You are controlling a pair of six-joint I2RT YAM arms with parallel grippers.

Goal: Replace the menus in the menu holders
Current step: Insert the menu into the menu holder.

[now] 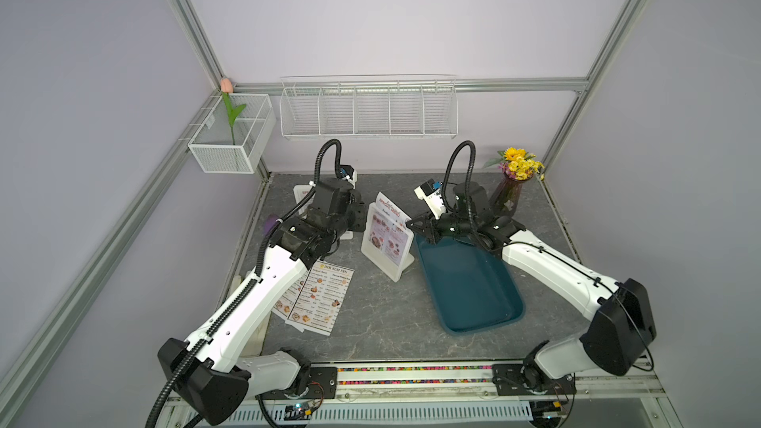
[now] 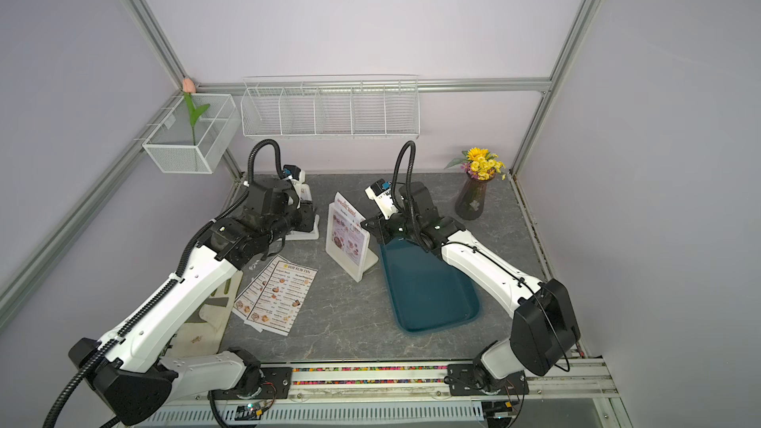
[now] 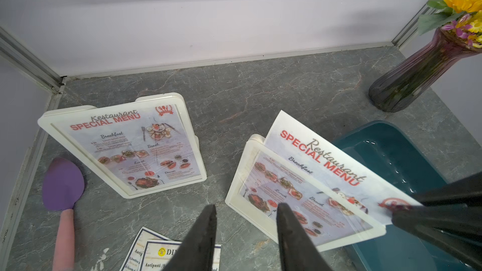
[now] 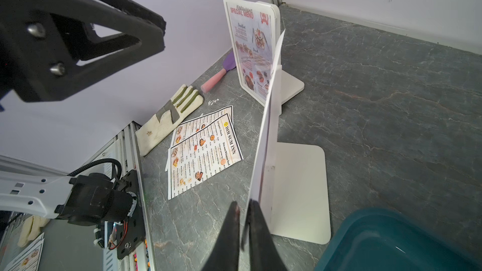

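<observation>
Barely begun: right gripper (image 4: 244, 205) pinches 1 red menu (image 3: 320, 152) half out of the mid-tabletop holder (image 3: 242, 170); left gripper (image 3: 247, 207) half-open, empty; back-left-corner holder (image 4: 275, 19) full; 2 white menus (image 1: 317, 298) lie at the left edge.

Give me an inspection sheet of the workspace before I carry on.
Surface: grey marbled table; small white smudge by the mitt.
Job's things: centre holder, SPECIAL MENU sheet partly out; far holder, sheet fully in; two DIM SUM INN menus flat, overlapping.
Clutter: spatula, mitt, tray, vase.
Grippers: left gripper open, empty; right gripper shut on the partly-out sheet.
Cables: conduits loop above both wrists, no snag seen.
Surroundings: rack, basket with tulip.
</observation>
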